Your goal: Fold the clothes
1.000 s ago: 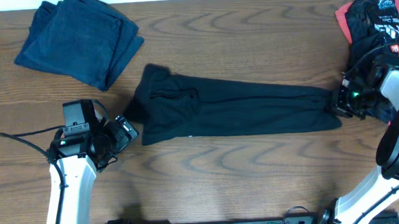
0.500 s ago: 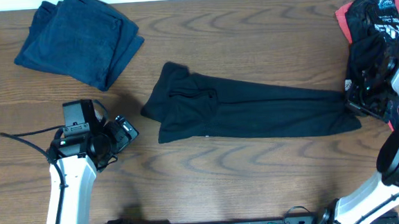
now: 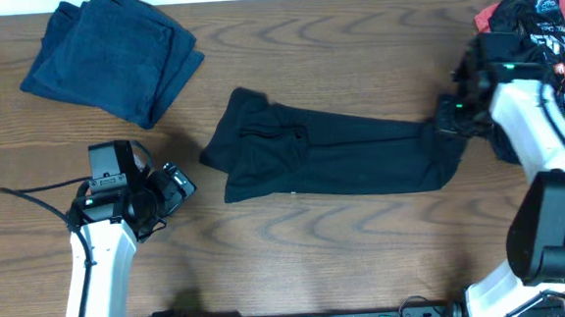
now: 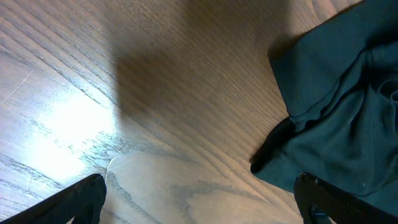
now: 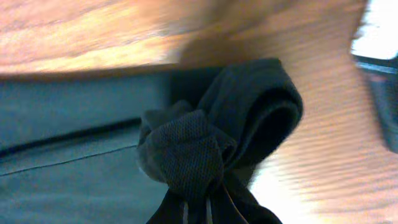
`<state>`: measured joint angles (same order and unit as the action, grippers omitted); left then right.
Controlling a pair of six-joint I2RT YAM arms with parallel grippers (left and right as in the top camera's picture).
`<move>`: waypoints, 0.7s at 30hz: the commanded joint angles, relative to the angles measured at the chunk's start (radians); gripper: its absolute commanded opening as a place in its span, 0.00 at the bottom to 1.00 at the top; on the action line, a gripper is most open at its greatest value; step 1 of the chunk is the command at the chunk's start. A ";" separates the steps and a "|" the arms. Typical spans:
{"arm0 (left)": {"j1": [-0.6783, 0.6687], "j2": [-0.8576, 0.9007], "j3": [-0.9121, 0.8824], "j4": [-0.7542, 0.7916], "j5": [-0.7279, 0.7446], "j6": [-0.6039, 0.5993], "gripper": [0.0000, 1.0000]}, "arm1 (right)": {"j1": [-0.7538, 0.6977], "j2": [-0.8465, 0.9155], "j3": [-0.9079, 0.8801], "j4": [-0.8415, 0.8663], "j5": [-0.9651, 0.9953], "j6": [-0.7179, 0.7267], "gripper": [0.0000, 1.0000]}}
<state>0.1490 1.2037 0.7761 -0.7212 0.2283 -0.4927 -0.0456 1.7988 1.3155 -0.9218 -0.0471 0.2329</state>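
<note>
A plain black shirt [image 3: 331,155], folded into a long strip, lies across the middle of the table. My right gripper [image 3: 447,121] is shut on the strip's right end, which is raised and bunched. In the right wrist view the pinched knot of black fabric [image 5: 186,155] bulges just past my right gripper [image 5: 196,211]. My left gripper [image 3: 188,187] stands open just off the shirt's lower left corner, apart from it. In the left wrist view that corner of the shirt [image 4: 348,93] sits at the right, beside the right finger [image 4: 323,199], and bare wood shows across the left gripper [image 4: 199,205].
A heap of black clothes with pink-red trim and white lettering [image 3: 540,25] lies at the far right. A folded dark blue stack [image 3: 109,56] rests at the far left. A cable [image 3: 29,199] trails left of the left arm.
The right gripper first dragged the shirt to the right, then carried its right end back leftward, shortening the strip. The left arm stayed still.
</note>
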 commanded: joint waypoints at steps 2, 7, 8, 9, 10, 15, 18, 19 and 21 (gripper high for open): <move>0.004 0.005 -0.006 0.000 -0.013 0.014 0.98 | 0.075 0.021 0.010 0.007 0.068 0.079 0.01; 0.004 0.005 -0.006 0.000 -0.013 0.014 0.98 | 0.130 0.021 0.010 0.013 0.034 0.111 0.01; 0.004 0.005 -0.006 0.000 -0.013 0.014 0.98 | 0.142 0.021 0.010 0.013 0.027 0.111 0.01; 0.004 0.005 -0.006 0.000 -0.013 0.014 0.98 | 0.152 0.021 0.010 0.013 0.016 0.111 0.02; 0.004 0.005 -0.006 0.000 -0.013 0.014 0.98 | 0.162 0.021 0.010 0.013 0.005 0.113 0.03; 0.004 0.005 -0.006 0.000 -0.013 0.014 0.98 | 0.211 0.021 0.010 0.006 -0.006 0.134 0.51; 0.004 0.005 -0.006 0.000 -0.013 0.014 0.98 | 0.218 0.020 0.010 -0.008 -0.007 0.142 0.80; 0.004 0.005 -0.006 0.000 -0.013 0.014 0.98 | 0.216 0.017 0.011 -0.015 -0.010 0.141 0.81; 0.004 0.005 -0.006 0.000 -0.013 0.014 0.98 | 0.206 0.008 0.012 -0.032 -0.010 0.141 0.82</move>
<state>0.1490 1.2037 0.7761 -0.7216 0.2283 -0.4927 0.1684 1.8114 1.3155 -0.9417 -0.0532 0.3576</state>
